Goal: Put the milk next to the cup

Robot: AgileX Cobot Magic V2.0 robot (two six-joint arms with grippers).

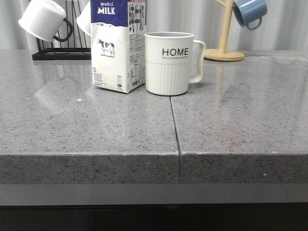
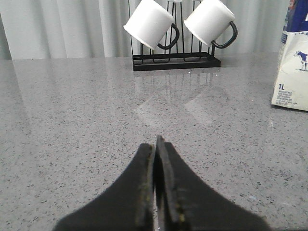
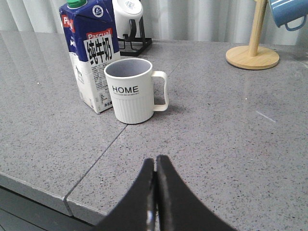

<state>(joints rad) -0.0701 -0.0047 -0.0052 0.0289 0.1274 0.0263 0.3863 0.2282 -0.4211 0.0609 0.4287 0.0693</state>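
Note:
The milk carton [image 1: 118, 45], white with a dark blue top, stands upright on the grey counter, right beside the cream HOME cup [image 1: 169, 63], on the cup's left. Both also show in the right wrist view: milk [image 3: 91, 62], cup [image 3: 130, 91]. Only an edge of the milk [image 2: 292, 67] shows in the left wrist view. My left gripper [image 2: 156, 144] is shut and empty, raised near the counter's front edge, well apart from the carton. My right gripper [image 3: 155, 161] is shut and empty, near the counter's front edge, short of the cup. Neither gripper shows in the front view.
A black rack [image 2: 175, 60] holds plain white mugs [image 2: 150, 24] with black handles at the back left. A wooden mug tree [image 1: 224, 50] with a blue mug [image 1: 250, 12] stands at the back right. A seam [image 1: 174, 130] runs through the counter below the cup.

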